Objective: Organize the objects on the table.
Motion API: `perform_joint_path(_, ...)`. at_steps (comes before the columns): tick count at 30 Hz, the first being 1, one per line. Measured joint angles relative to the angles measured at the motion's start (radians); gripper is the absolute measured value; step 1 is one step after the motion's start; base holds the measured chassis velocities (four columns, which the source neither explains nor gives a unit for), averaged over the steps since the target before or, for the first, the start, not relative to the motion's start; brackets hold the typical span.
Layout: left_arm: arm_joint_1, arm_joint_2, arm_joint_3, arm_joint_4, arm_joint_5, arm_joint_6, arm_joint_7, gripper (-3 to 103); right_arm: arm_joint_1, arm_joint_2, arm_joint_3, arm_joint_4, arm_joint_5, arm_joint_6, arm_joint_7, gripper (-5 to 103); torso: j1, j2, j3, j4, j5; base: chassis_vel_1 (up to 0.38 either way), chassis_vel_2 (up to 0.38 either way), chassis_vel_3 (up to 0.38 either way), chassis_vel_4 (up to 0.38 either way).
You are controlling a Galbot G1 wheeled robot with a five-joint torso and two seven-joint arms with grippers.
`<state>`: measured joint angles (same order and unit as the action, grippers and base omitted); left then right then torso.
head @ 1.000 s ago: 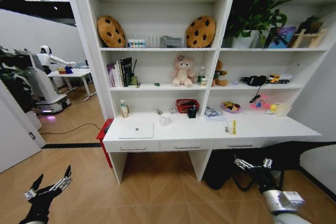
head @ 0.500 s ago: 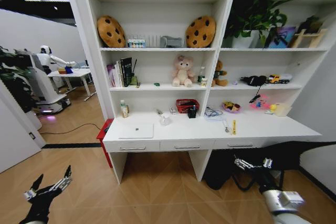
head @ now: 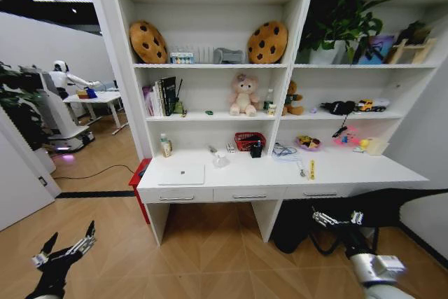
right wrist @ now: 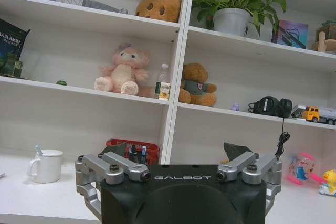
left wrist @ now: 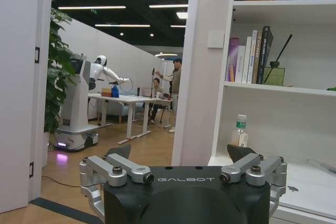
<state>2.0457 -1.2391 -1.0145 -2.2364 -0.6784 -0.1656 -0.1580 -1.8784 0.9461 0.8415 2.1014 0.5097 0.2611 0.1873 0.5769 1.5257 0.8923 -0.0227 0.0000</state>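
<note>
Ahead, from my remote seat, I count one silver laptop [head: 182, 174] lying closed on the left part of the white tabletop [head: 364, 169], one white mug [head: 220, 160] just right of it, one red basket [head: 249, 141] against the back wall, and one yellow strip [head: 312, 169] toward the right. Three drawers with metal handles line the front edge. On the shelf above I see two plush toys, a pink bear [head: 243, 94] and a brown bear [head: 292, 98], and on the top shelf two cookie cushions [head: 148, 41].

Both arms are held level, well short of the tabletop. My left gripper [head: 64, 247] sits over the wooden floor [head: 210, 257] at lower left, fingers spread and empty. My right gripper [head: 337, 218] is held in front of the right part of the desk, also spread and holding nothing. Every object lies beyond both grippers, none touching.

Bare wood floor stretches between me and the drawers. The kneehole under the tabletop is open; a dark mass lies on the floor at right, beside my right arm.
</note>
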Motion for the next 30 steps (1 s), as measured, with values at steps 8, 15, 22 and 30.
perform_joint_path(8, 0.0, 0.0, 0.0, 0.0, 0.0, 0.0, 0.0, 100, 0.0, 0.0, 0.0, 0.0, 0.0, 0.0, 0.0, 100, 0.0, 0.0, 0.0, 0.0, 0.0, 0.0, 0.0, 0.0, 0.0)
perform_joint_path(15, 0.0, 0.0, 0.0, 0.0, 0.0, 0.0, 0.0, 100, 0.0, 0.0, 0.0, 0.0, 0.0, 0.0, 0.0, 100, 0.0, 0.0, 0.0, 0.0, 0.0, 0.0, 0.0, 0.0, 0.0)
perform_joint_path(22, 0.0, 0.0, 0.0, 0.0, 0.0, 0.0, 0.0, 100, 0.0, 0.0, 0.0, 0.0, 0.0, 0.0, 0.0, 100, 0.0, 0.0, 0.0, 0.0, 0.0, 0.0, 0.0, 0.0, 0.0)
perform_joint_path(30, 0.0, 0.0, 0.0, 0.0, 0.0, 0.0, 0.0, 100, 0.0, 0.0, 0.0, 0.0, 0.0, 0.0, 0.0, 100, 0.0, 0.0, 0.0, 0.0, 0.0, 0.0, 0.0, 0.0, 0.0)
